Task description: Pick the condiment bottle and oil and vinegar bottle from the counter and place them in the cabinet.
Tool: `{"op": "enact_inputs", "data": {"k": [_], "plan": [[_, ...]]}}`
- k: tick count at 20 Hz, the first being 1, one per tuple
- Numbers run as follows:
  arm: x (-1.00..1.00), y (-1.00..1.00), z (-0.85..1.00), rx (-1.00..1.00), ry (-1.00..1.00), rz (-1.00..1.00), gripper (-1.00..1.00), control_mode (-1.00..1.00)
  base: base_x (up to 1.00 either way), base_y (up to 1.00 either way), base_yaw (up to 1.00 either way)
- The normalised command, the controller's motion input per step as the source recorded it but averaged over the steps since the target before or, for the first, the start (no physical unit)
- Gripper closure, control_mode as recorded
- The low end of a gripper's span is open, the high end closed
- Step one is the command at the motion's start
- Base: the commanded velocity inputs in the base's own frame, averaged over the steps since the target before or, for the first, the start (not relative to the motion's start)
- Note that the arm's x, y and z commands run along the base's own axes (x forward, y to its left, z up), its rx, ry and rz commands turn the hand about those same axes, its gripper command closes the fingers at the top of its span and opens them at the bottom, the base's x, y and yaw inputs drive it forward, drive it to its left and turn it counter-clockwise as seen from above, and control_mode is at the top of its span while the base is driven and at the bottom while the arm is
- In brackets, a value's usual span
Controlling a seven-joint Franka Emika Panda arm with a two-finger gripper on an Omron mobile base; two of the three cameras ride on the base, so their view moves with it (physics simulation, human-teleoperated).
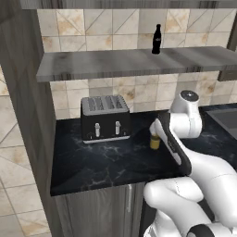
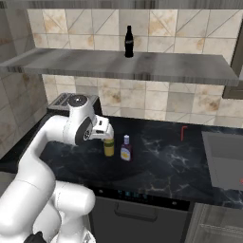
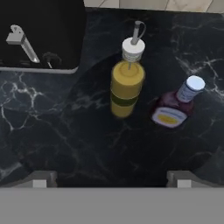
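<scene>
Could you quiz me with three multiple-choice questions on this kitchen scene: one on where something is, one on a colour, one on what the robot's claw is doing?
1. Where does the slim all-black cola-style bottle stand?
A. On the long grey wood-grain shelf board
B. On the black marbled counter
C. On the black toaster

2. What colour is the cap of the short, squat dark purplish bottle?
A. Red
B. Blue
C. Green

3. What is the two-finger gripper doing?
A. Clamping the purplish bottle
B. Open above the tall golden-olive bottle with a pale spout, holding nothing
C. Setting a bottle on the shelf

Answers: 1 A, both base views show it upright on the shelf. 2 B, the hand view shows a blue cap. 3 B, the fingertips stand wide apart with both bottles still on the counter below.
</scene>
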Motion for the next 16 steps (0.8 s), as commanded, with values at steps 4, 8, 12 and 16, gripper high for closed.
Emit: {"op": "enact_inputs", "data": {"k": [4,8,12,16], "plan": [[0.09,0.0,-0.14,-0.01,-0.14,0.0,-1.0,-1.0,0.0,0.0,0.0],[0.23,0.0,0.0,0.0,-0.03,0.0,-1.0,-1.0,0.0,0.0,0.0],[0.31,0.0,0.0,0.0,0.0,0.0,-1.0,-1.0,0.0,0.0,0.0],[0.35,0.0,0.0,0.0,0.0,0.0,-1.0,-1.0,0.0,0.0,0.0]]}}
